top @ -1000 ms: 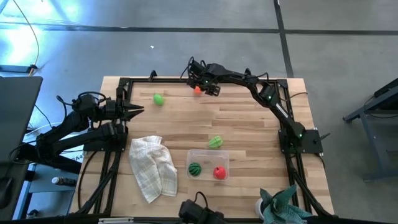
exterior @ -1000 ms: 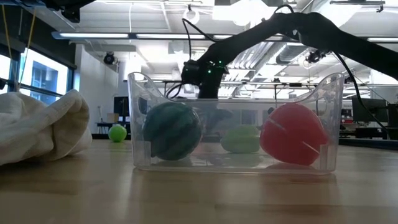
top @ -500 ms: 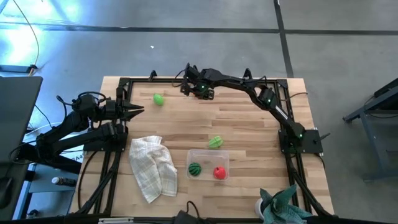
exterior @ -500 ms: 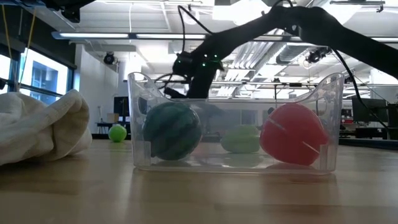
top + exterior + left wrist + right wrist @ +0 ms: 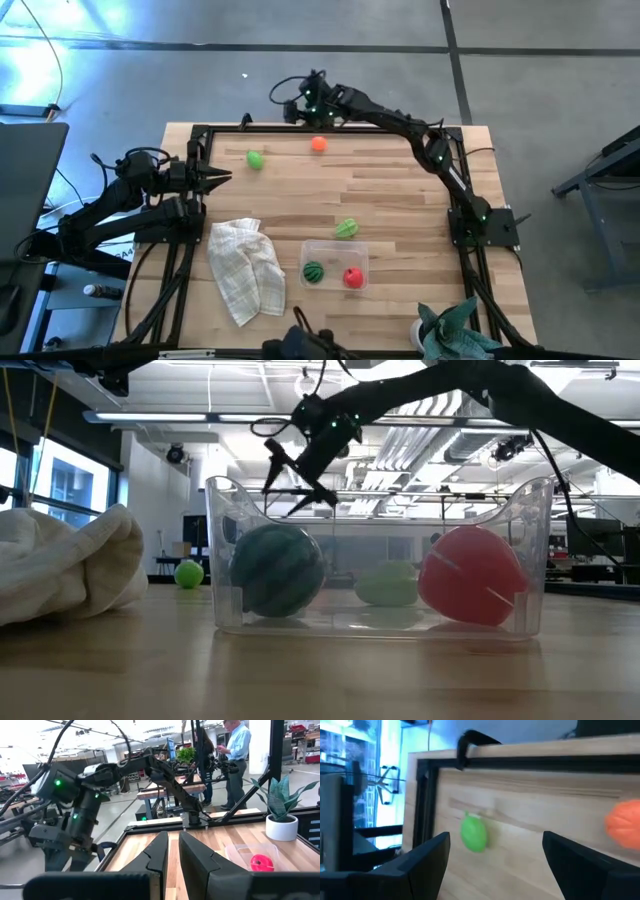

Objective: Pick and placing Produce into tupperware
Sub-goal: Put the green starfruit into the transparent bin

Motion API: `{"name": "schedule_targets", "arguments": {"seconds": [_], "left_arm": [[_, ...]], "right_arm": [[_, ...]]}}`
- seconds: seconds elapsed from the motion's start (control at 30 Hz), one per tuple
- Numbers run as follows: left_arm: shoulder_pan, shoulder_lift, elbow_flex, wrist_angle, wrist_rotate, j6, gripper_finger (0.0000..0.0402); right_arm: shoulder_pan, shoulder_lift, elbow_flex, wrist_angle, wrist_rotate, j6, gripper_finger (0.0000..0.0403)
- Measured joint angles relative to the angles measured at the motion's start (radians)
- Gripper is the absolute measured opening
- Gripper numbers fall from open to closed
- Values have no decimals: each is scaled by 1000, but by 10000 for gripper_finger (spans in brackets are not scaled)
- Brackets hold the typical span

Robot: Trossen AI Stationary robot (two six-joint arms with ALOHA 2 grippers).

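The clear tupperware [image 5: 334,264] stands near the table's near edge and holds a dark-green striped ball [image 5: 313,271] and a red fruit [image 5: 352,278]. A light-green leafy piece [image 5: 346,229] lies just beyond it. An orange fruit [image 5: 318,144] and a bright green round fruit [image 5: 256,159] lie near the far edge. My right gripper [image 5: 303,101] hangs open and raised over the far edge, beyond the orange fruit [image 5: 622,826] and touching nothing; it shows high in the low view [image 5: 296,480]. My left gripper [image 5: 216,177] waits shut at the left edge.
A white checked cloth [image 5: 246,268] lies crumpled left of the tupperware. A teal spiky plant [image 5: 455,334] in a white pot stands at the near right corner. A black frame rail [image 5: 330,129] runs along the far edge. People stand in the room beyond the table.
My right gripper has risen from table height beside the orange fruit and swung toward the far edge and slightly left. It now hangs high above the rail. The orange fruit lies where it was, now uncovered.
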Motion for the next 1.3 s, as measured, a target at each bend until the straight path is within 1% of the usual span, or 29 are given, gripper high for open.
{"name": "schedule_targets", "arguments": {"seconds": [0.03, 0.1, 0.23, 0.37, 0.57, 0.6, 0.8, 1.3], "left_arm": [[0, 0, 0, 0, 0, 0, 37], [0, 0, 0, 0, 0, 0, 37], [0, 0, 0, 0, 0, 0, 37], [0, 0, 0, 0, 0, 0, 37], [0, 0, 0, 0, 1, 0, 37], [0, 0, 0, 0, 1, 0, 37], [0, 0, 0, 0, 1, 0, 37], [0, 0, 0, 0, 1, 0, 37]], "right_arm": [[-6, 4, 0, -19, -10, -1, 306], [-15, 5, 3, -129, -14, -39, 306], [-11, 5, 8, -412, 25, -150, 307], [34, -14, 9, -602, 90, -226, 307], [124, -29, 9, -819, 118, -272, 307], [141, -30, 9, -839, 122, -272, 307], [234, -32, -4, -833, 94, -223, 307], [366, -32, -21, -834, 116, -92, 307]]}}
